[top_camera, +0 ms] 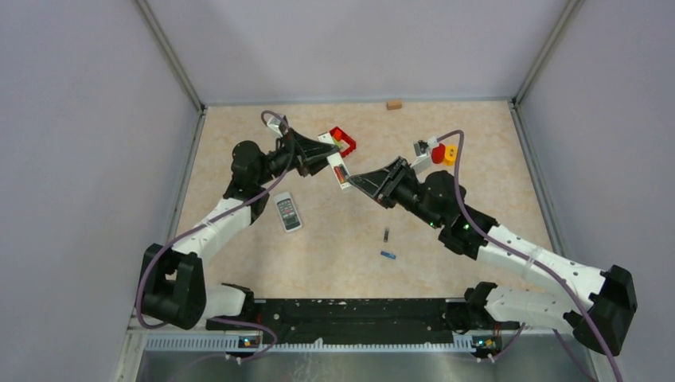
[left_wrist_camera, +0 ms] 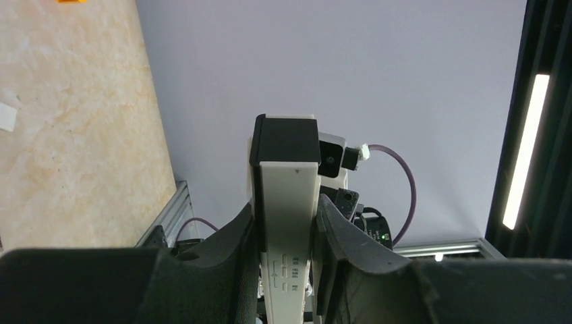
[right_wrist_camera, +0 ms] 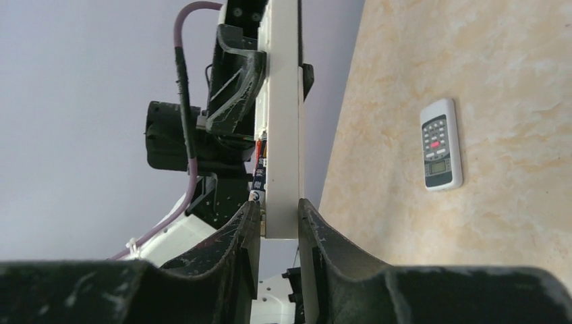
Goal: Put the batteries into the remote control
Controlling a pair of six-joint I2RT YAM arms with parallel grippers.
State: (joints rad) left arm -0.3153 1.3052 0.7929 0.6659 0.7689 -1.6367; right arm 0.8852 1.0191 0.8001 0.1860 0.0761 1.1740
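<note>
Two clamps: left gripper [left_wrist_camera: 287,226] and right gripper [right_wrist_camera: 278,210] each pinch an end of the remote [right_wrist_camera: 283,121], held off the table, likely to steady its open bay. A red cell [right_wrist_camera: 260,165] sits inside; dark cell [top_camera: 386,234] and blue cell [top_camera: 388,255] lie at its 5 o'clock. No writing legible.

Seen from above, both ends of the white remote control [top_camera: 340,171] show past the left tool [top_camera: 329,159] and the right tool [top_camera: 353,179]. In the left wrist view its near end runs off the bottom edge and its flanks lie behind the fingers [left_wrist_camera: 239,244]. In the right wrist view the top edge cuts its far end. Red and dark show in its bay, but the number of cells there is unclear. Whether the right tool's fingers [right_wrist_camera: 313,233] press the remote cannot be told. The dark battery [top_camera: 386,234] and the blue battery [top_camera: 388,255] are too small to tell their ends apart, and the buttons on the second remote [right_wrist_camera: 442,143] are too small to read
</note>
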